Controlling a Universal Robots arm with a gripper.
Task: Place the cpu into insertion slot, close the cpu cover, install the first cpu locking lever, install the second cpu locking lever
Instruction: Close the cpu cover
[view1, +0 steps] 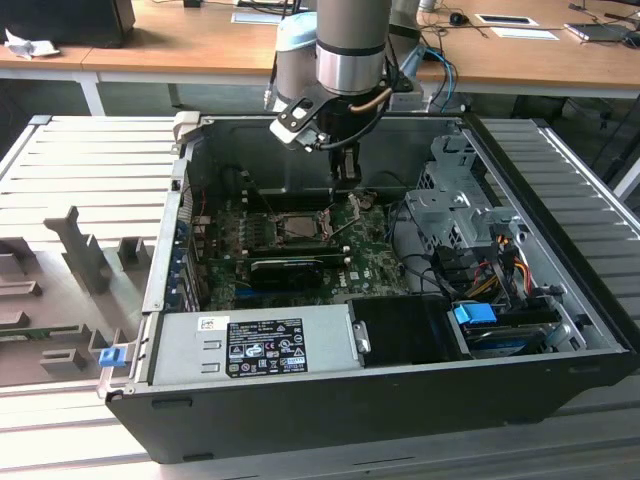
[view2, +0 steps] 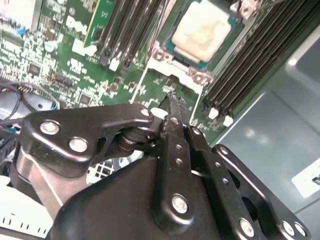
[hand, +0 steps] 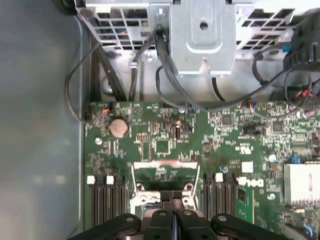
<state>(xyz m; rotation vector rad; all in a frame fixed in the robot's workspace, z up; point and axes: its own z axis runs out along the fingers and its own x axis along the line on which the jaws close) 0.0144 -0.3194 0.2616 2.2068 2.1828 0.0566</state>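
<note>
Motherboard (view2: 70, 60), cpu (view2: 202, 30) in second wrist view

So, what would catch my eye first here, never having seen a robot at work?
The thick silver-and-black robot arm plunges into the open black computer case in the middle of the exterior view. Its black metal fingers, pressed together, hang just over the green motherboard. They are close to the small pale silver square chip set in the board.
</note>
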